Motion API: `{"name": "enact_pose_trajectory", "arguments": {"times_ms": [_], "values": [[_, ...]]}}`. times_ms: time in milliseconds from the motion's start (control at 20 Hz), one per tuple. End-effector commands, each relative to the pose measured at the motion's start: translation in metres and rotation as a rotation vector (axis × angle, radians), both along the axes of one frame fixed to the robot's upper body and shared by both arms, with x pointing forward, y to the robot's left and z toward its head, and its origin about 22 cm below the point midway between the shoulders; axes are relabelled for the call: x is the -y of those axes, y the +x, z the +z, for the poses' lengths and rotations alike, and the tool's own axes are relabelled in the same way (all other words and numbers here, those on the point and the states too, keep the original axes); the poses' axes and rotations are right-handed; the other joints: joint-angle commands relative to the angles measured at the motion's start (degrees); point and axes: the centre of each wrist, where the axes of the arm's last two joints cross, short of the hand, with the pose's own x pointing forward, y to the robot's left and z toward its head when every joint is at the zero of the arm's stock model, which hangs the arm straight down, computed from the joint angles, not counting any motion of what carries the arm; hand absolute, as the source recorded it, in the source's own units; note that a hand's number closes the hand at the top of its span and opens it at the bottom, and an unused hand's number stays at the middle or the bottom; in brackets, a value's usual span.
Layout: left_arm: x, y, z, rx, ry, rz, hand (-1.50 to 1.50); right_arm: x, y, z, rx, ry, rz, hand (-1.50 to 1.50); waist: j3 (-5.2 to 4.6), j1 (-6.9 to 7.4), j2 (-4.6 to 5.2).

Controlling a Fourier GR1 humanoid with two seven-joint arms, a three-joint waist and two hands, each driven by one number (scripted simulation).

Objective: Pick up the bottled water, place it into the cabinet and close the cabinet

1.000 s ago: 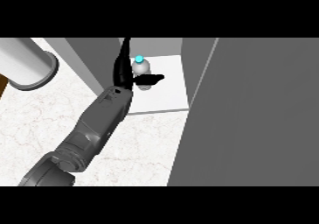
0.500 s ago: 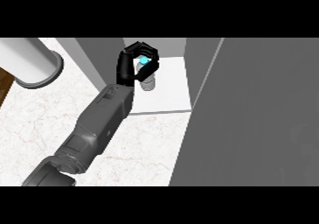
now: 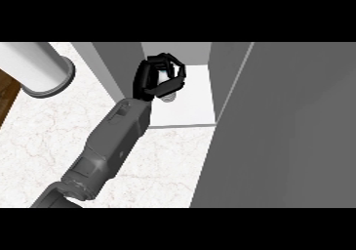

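Bottled water (image 3: 168, 95) stands on the cabinet (image 3: 195, 97) floor at twelve o'clock, mostly hidden by my left robot hand (image 3: 157, 78), whose fingers curl in front of it. I judge it light, stiff and slippery; best held round the body.

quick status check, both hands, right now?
Left hand: fingers curled, empty, in front of the bottled water, over the cabinet shelf.
Right hand: not in view.

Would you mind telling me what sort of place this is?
Probably a kitchen counter: a marble-look top, an open cabinet, and an empty hand curled in front of a bottle inside.
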Motion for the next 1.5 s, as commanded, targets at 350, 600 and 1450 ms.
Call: {"name": "enact_pose_trajectory", "arguments": {"times_ms": [350, 600, 1450], "values": [[-0.021, -0.044, -0.033, -0.067, -0.191, -0.13, 1.5, 0.015, -0.015, 0.021, 0.031, -0.033, -0.051, -1.5, 0.04, 4.13, -1.5], [-0.024, -0.067, -0.031, -0.069, -0.234, -0.132, 1.5, 0.014, -0.008, 0.023, 0.04, -0.041, -0.024, -1.5, 0.0, 5.34, -1.48], [-0.117, -0.217, -0.015, -0.064, -0.282, -0.108, 1.5, -0.012, -0.018, 0.027, -0.025, -0.123, 0.367, 1.5, -0.08, 5.3, -1.05]]}}
